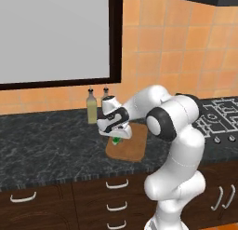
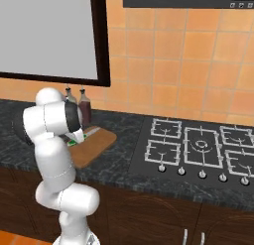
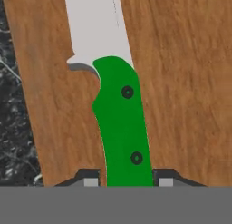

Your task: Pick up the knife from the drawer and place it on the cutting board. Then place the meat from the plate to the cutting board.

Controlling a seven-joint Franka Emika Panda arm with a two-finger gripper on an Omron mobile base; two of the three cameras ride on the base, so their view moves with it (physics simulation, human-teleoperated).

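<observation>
1. The hand hangs low over the cutting board, pointing down at it. Its two dark fingertips stand one on either side of the butt of the knife, close to the green handle. Whether they clamp it or have just let go, I cannot tell; there seems to be a sliver of daylight on each side.
2. The knife lies flat against the board as far as the hand view shows. Its long axis runs straight away from the hand: green handle near, pale blade far, running off the top of that view. It sits toward the board's left edge in that view, just beside the dark speckled bench.
3. In the left base view, a bit of green handle peeks out under the hand, over the near-left part of the board, which sits on the bench.
4. Two bottles stand just behind the board by the wall; the hob lies to its right, well apart.
5. Judgement: the knife step looks all but done. The coming move turns on lifting straight up along the hand's own axis, so the fingertips clear the handle without dragging it sideways off the left edge.
</observation>
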